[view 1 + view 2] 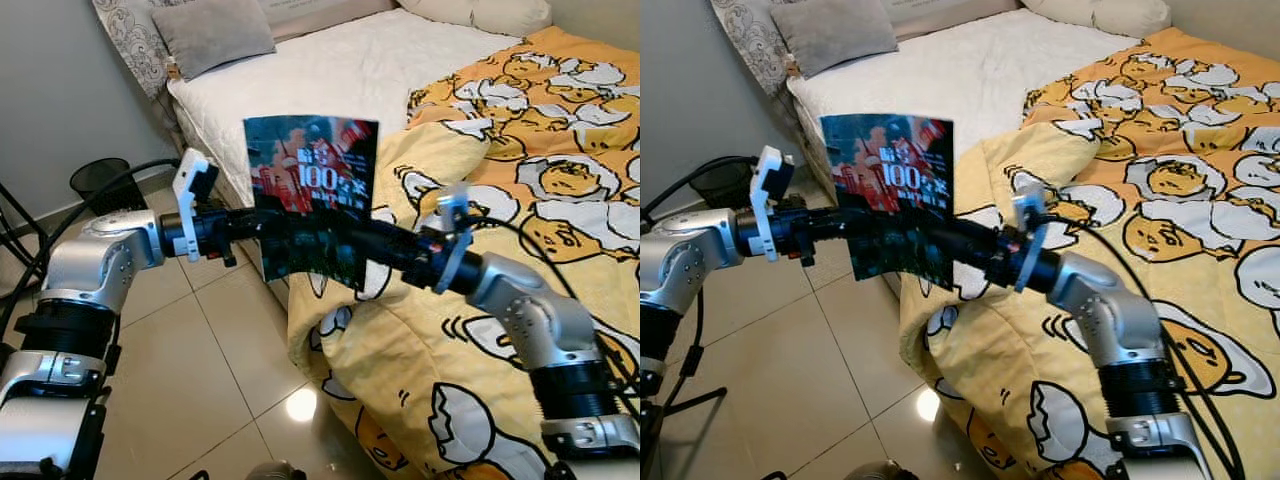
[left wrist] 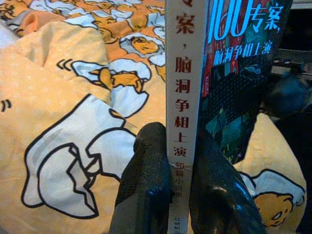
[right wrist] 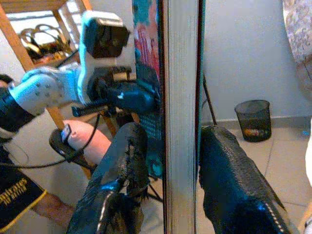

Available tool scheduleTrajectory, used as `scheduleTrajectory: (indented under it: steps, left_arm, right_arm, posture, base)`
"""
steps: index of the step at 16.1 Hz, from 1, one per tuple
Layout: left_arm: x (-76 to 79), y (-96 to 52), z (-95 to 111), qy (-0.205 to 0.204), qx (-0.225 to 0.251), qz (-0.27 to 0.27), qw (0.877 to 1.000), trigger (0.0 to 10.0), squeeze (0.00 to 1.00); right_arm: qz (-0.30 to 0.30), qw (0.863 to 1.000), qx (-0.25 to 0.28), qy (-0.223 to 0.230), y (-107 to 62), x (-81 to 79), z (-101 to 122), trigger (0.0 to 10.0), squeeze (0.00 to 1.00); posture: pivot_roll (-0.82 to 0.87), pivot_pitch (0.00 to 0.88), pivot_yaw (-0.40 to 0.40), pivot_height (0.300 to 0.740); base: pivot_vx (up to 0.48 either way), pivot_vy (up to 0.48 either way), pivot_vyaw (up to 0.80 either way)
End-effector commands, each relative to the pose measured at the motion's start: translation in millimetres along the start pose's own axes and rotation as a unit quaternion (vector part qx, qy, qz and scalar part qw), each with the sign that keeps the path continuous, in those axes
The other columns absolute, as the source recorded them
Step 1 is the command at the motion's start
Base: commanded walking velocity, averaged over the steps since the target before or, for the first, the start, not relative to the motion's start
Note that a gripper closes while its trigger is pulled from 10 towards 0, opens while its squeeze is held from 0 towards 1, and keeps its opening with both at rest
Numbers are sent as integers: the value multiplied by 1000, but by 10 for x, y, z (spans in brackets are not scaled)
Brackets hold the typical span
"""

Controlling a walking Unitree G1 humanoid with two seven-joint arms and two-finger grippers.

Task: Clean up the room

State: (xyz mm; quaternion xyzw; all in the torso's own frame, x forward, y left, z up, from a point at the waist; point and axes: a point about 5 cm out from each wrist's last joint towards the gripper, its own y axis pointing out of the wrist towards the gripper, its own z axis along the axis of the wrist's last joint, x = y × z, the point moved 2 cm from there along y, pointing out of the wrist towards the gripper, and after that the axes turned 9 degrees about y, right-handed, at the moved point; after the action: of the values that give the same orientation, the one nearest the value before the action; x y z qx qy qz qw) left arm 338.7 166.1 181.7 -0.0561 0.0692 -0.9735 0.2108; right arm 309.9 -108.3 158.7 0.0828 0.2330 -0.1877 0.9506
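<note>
Here, a book [image 1: 311, 190] held upright in mid-air between both arms, above the edge of the bed [image 1: 330, 70] and the tiled floor [image 1: 200, 350], dark cover with red and teal artwork and a large white "100" facing the head camera. Left gripper [image 1: 262, 228] reaching in from the left, fingers [image 2: 146, 180] clamped on the spine side of the book, one black pad on each face, white spine with red characters running up between them. Right gripper [image 1: 345, 245] reaching in from the right, fingers [image 3: 234, 180] pressed on the opposite edge, page block standing between the two black pads. Both grippers meeting low on the book, near its bottom half, top half standing free above them.

Behind and right of the book, a yellow duvet [image 1: 520, 160] printed with egg characters, spilling over the bed's edge toward the floor. Further back, white mattress cover and a grey pillow [image 1: 210, 35] near the headboard. By the grey wall on the left, a black mesh wastebasket [image 1: 100, 182], well apart from the book. Seen past the book from the right wrist: a person's hand [image 3: 85, 141] holding a small black device, beside a wooden frame [image 3: 29, 44].
</note>
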Motion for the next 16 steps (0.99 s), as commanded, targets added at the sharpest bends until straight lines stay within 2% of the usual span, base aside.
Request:
scheduleTrajectory:
  steps: [1, 6, 7, 9, 16]
  left_arm:
    - [17, 35, 161, 35, 15, -11, 999, 0, 0]
    - [4, 28, 127, 42, 4, -13, 999, 0, 0]
    - [0, 15, 116, 44, 0, -12, 999, 0, 0]
    - [-5, 0, 98, 46, -5, -12, 999, 0, 0]
    - [-93, -7, 79, 60, -9, 24, 998, 0, 0]
  right_arm:
    - [-4, 1000, -12, -16, 111, -4, -23, 10000, 0]
    - [-11, 1000, -11, -23, 124, 23, -39, 10000, 0]
    - [-10, 1000, -11, -24, 122, 24, -36, 5804, 0]
    - [-5, 1000, -9, -23, 117, 24, -26, 0, 0]
    - [18, 1000, -12, -18, 109, -19, -30, 0, 0]
  posture:
    - [47, 0, 78, 740]
    - [47, 0, 78, 740]
    - [48, 0, 77, 740]
    - [48, 0, 77, 740]
    - [49, 0, 74, 740]
  base:
    - [0, 0, 0]
    - [0, 0, 0]
    - [0, 0, 0]
    - [0, 0, 0]
    - [0, 0, 0]
